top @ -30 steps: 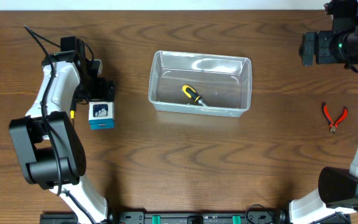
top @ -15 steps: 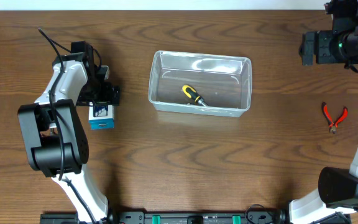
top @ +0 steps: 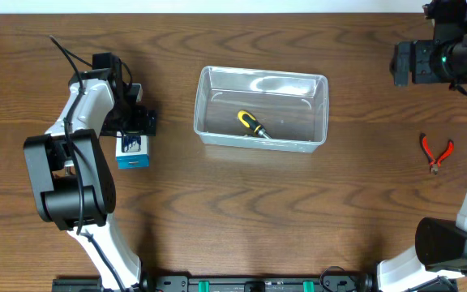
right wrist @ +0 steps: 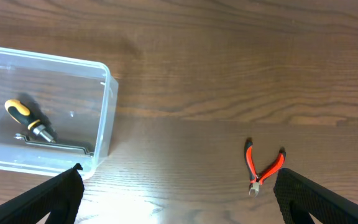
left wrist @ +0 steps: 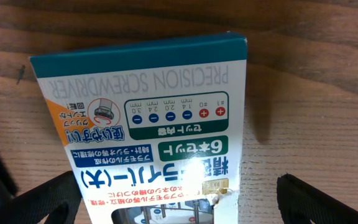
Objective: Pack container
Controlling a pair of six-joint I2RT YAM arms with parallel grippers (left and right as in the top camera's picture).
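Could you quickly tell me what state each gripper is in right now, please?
Left gripper: open, straddling the blue-and-white box.
Right gripper: open, empty.

A dark brown worktop (top: 298,211) with wavy wood grain fills almost the whole overhead view, its surface matte and evenly lit. Along the far edge runs a thin pale strip (top: 217,5), too narrow to tell whether it is wall or floor, and along the near edge a black rail (top: 258,285) with small green parts. In the right wrist view a soft whitish glare (right wrist: 138,202) lies on the wood.
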